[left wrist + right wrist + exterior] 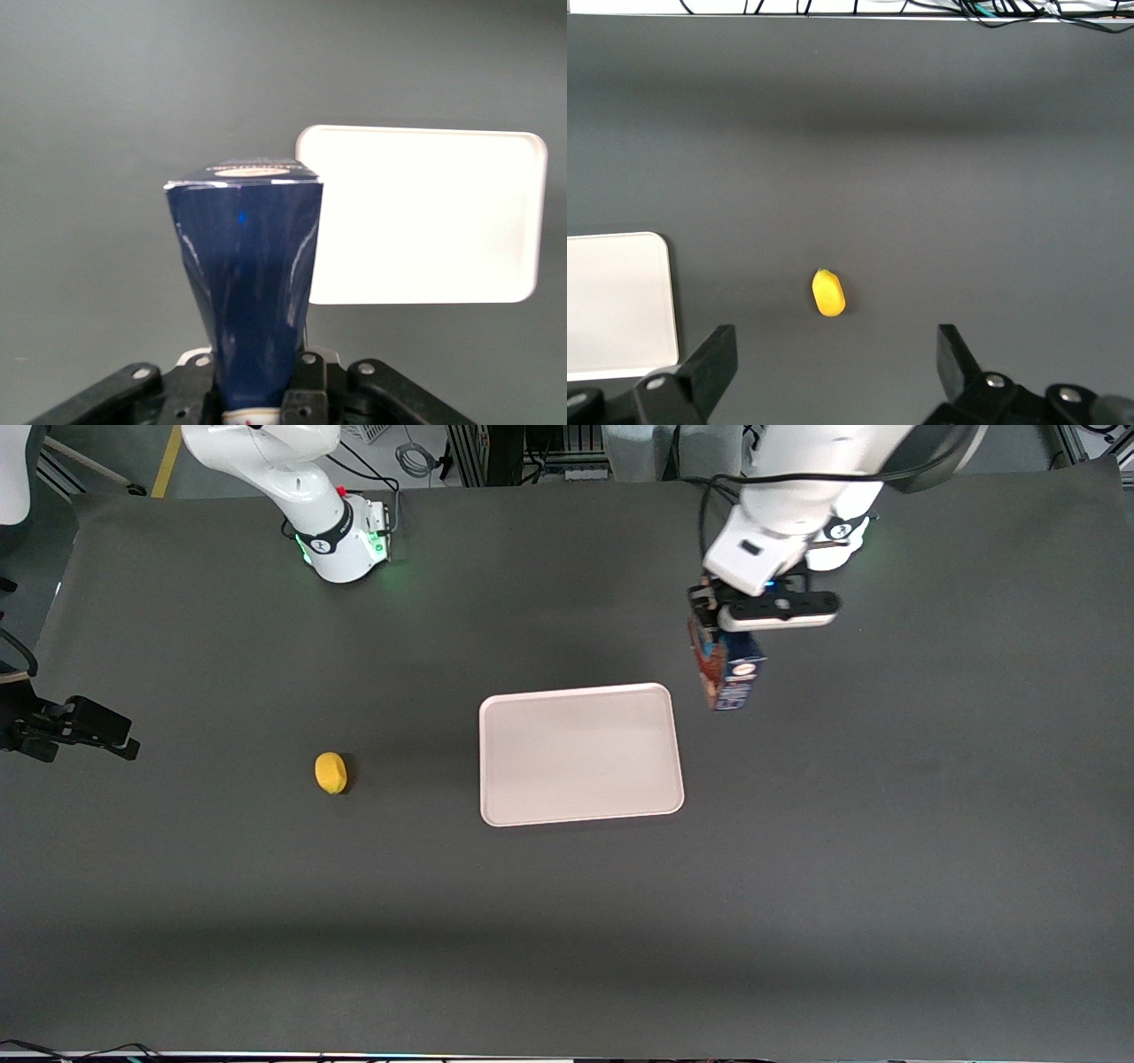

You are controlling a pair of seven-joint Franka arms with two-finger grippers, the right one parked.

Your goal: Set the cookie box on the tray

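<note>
Cookie box [728, 671] hangs upright in the gripper [719, 622], fingers clamped on its upper end, lifted clear of the tabletop [886, 850] just off the tray [580, 755] corner nearest the working arm's base. Carry height likely chosen to clear the rim. Yellow lump [330, 772] irrelevant.

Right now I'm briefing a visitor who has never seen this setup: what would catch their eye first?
Probably the dark blue cookie box hanging in the air, clamped in the working arm's gripper just off the tray's corner and not yet over it. Next, the pale tray, lying bare mid-table. Last, a small yellow lump on the dark table toward the parked arm's end.
</note>
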